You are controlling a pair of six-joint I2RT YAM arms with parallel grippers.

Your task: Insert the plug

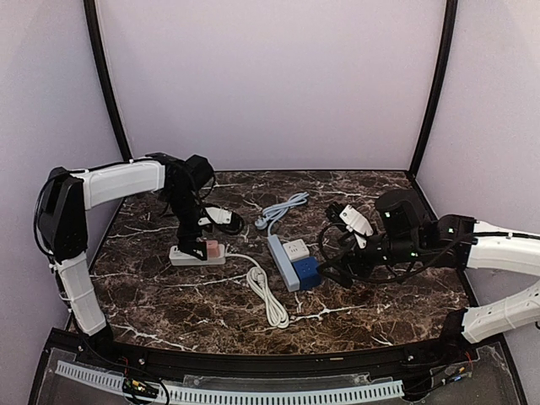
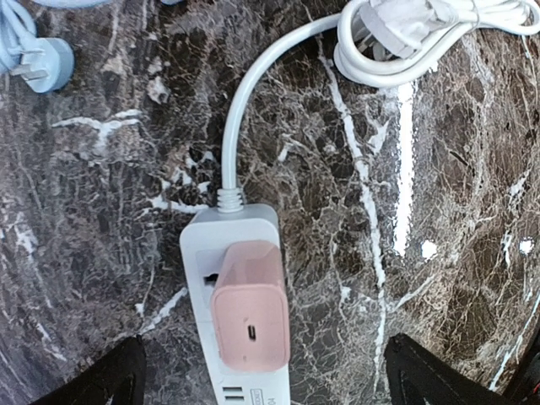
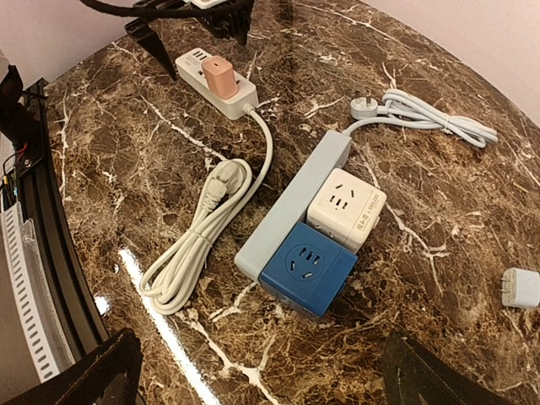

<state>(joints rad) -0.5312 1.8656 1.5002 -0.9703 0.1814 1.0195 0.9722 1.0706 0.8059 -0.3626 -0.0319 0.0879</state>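
A pink plug (image 2: 250, 308) stands upright in the white power strip (image 2: 198, 253), seated in its socket. My left gripper (image 2: 261, 380) hangs open directly over it, its dark fingertips (image 2: 110, 380) well clear on either side and touching nothing. In the top view the pink plug (image 1: 213, 248) and the white power strip (image 1: 187, 256) lie at the left, under my left gripper (image 1: 201, 239). My right gripper (image 3: 261, 371) is open and empty over the table, just short of a blue cube adapter (image 3: 308, 266).
A white cube adapter (image 3: 346, 207) and the blue one sit on a light-blue strip (image 3: 295, 198), whose cable (image 3: 422, 114) lies behind. The white strip's cord lies coiled (image 3: 202, 228) mid-table. A small white charger (image 3: 521, 287) rests at the right.
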